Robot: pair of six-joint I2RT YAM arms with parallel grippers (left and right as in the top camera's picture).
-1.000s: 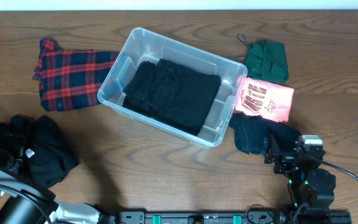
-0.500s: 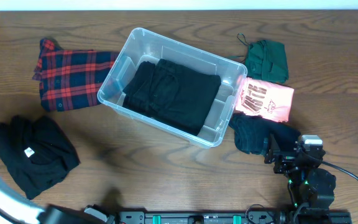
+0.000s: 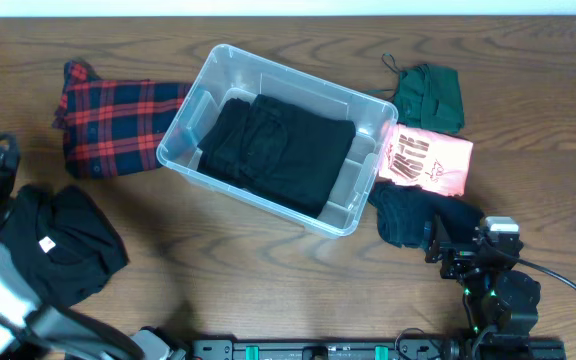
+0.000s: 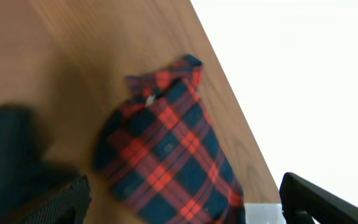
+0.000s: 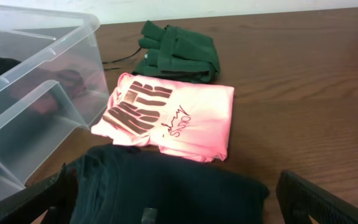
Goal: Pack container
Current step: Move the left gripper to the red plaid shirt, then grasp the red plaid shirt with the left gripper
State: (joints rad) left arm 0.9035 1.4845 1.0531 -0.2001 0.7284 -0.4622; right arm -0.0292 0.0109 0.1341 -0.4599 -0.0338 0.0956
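Since a second ago our left gripper point(image 4: 191, 205) has swung off the black garment point(image 3: 63, 245) toward the plaid shirt point(image 3: 113, 125), its fingers spread and empty. Our right gripper point(image 5: 185, 205) gapes empty too. The container point(image 3: 180, 125) sits mid-table point(image 3: 268, 280) on brown wood, with a white wall point(image 3: 268, 6) behind.

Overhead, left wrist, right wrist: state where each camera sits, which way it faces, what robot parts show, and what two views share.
Overhead: above the table, looking straight down on the container; left arm lower left, right arm lower right.
Left wrist: on the left arm, low, facing the plaid shirt; left gripper open, fingers at the lower corners.
Right wrist: on the right arm, low, facing the pink shirt and container; right gripper open likewise.
Shared: overhead and right wrist both show the pink shirt.
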